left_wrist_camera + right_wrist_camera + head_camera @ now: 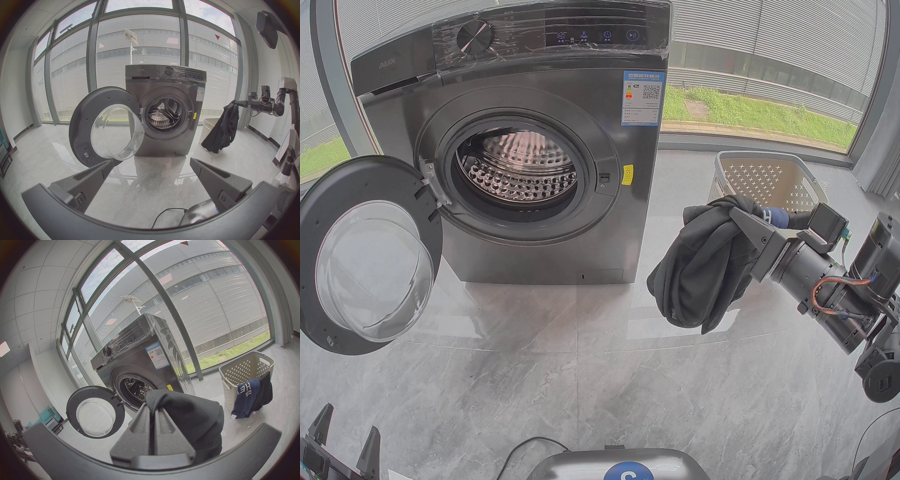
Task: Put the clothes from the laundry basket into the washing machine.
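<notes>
Black garment (700, 275) lifted clear, mid-carry from laundry basket (765, 178) to washing machine (550, 262).
Right gripper (739, 217) clamped tight on its top fold, arm stretched out level, cloth hanging beside basket, above floor. Next, prob.: swing across to open drum (515, 165), clear of door (369, 256). Left gripper (150, 162) low, fingers spread wide, nothing in it.
</notes>
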### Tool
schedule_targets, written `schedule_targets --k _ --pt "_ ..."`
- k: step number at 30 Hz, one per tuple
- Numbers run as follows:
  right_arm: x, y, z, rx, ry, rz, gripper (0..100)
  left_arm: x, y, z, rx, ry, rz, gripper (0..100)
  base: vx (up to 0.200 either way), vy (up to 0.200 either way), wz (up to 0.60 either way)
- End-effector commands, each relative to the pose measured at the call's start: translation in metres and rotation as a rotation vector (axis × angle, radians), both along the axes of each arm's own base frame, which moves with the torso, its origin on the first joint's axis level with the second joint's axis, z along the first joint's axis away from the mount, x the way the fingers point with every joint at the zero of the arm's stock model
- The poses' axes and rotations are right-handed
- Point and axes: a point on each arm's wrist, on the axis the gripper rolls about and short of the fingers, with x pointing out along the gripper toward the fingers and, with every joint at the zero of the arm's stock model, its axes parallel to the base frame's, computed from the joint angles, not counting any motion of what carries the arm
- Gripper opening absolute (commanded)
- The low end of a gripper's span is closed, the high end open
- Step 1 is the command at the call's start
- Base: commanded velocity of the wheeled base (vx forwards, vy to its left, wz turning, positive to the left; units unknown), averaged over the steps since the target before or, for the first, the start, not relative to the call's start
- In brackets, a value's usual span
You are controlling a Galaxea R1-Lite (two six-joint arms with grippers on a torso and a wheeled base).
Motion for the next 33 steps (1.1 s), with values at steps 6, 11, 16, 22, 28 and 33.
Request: schedule_targets --k 6,11,16,22,28,33 --pt "0.0007 -0.0004 -0.001 -0.002 0.003 -0.002 0 0.0001 0.0 -0.0044 0.0 0.002 -0.001 100 0.0 0.067 0.0" --pt "0.0007 -0.0004 -0.001 -0.002 0.003 -0.002 0 0.0001 0.0 -0.0044 0.0 0.002 -0.001 100 0.0 0.2 0.0" --pt "0.0008 0.0001 -0.0014 -0.003 0.005 -0.001 0 0.0001 0.0 -0.0044 0.0 0.002 -0.001 100 0.0 0.2 0.0" --pt "0.0013 0.0 -0.0018 -0.004 0.006 -0.002 0 0.0001 0.0 -0.0044 -0.001 0.002 -0.001 100 0.0 0.2 0.0" --pt "0.0018 0.0003 -0.0026 -0.004 0.009 -0.002 0 0.0001 0.0 -0.0044 0.0 0.002 -0.001 100 0.0 0.2 0.0" --pt "0.0018 0.0003 -0.0026 -0.004 0.009 -0.002 0 0.0001 0.0 -0.0044 0.0 0.002 -0.001 100 0.0 0.0 0.0"
